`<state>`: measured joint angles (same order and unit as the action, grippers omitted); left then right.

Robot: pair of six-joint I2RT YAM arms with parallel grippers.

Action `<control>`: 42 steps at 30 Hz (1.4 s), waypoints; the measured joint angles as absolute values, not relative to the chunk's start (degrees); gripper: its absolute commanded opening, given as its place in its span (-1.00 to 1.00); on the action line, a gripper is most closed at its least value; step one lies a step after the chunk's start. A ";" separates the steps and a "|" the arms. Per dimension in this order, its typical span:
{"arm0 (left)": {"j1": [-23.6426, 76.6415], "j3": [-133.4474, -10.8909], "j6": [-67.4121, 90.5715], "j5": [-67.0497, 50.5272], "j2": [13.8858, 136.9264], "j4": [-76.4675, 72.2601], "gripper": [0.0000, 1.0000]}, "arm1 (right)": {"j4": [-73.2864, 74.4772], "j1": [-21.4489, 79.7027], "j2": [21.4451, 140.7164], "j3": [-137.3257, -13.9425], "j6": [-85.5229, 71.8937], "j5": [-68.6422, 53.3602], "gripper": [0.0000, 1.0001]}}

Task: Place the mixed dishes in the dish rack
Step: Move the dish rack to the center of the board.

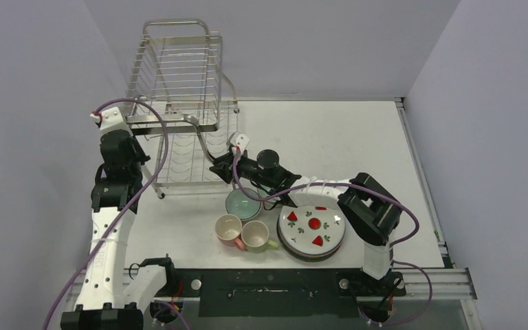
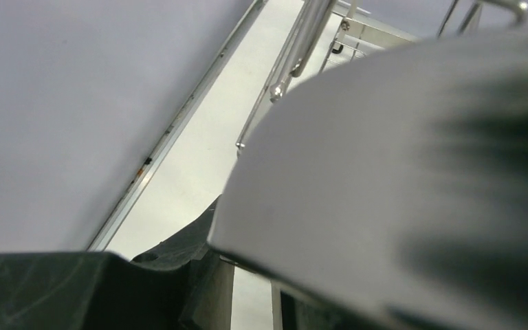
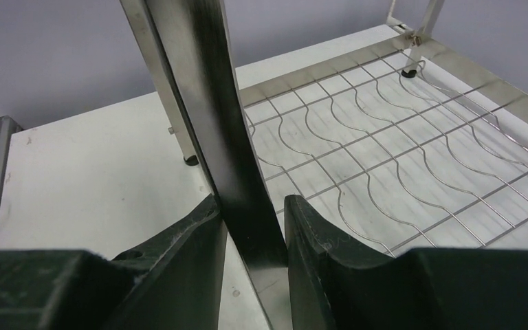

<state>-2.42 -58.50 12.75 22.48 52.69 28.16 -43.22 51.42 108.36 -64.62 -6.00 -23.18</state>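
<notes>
Dish rack [image 1: 179, 89]: far left of tabletop [image 1: 357, 144], both tiers bare. Plates [image 1: 311, 234], mint-green bowl [image 1: 243, 203], pink mug [image 1: 228, 229] and green mug [image 1: 256, 235] sat unloaded, near centre. Right pincer [image 3: 251, 220] pinched a rack upright. Left pincer [image 1: 127, 124] was at the rack's left rail, grip not discernible.

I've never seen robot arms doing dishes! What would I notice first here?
The big shiny rack at the back left of the table jumps out first, and the right gripper is pinching one of its steel bars. Closer to the front sit a plate with red strawberries, a pink mug, a green mug and a bowl, none of them in the rack yet.
</notes>
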 measured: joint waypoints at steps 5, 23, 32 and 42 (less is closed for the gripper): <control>-2.79 -60.53 11.68 17.12 58.41 23.88 -1.00 | -43.03 52.80 105.08 -60.71 -5.15 -16.82 -1.00; -5.54 -65.98 14.00 9.41 71.29 14.00 0.06 | -42.24 59.31 105.69 -61.82 -4.56 -5.32 -0.67; -6.09 -61.60 19.42 13.06 67.33 21.10 0.28 | -38.04 61.25 105.78 -64.10 -5.15 -4.23 0.27; -6.07 -58.81 22.63 11.68 56.64 31.16 0.45 | -32.27 61.47 103.18 -64.03 -3.42 -3.03 0.85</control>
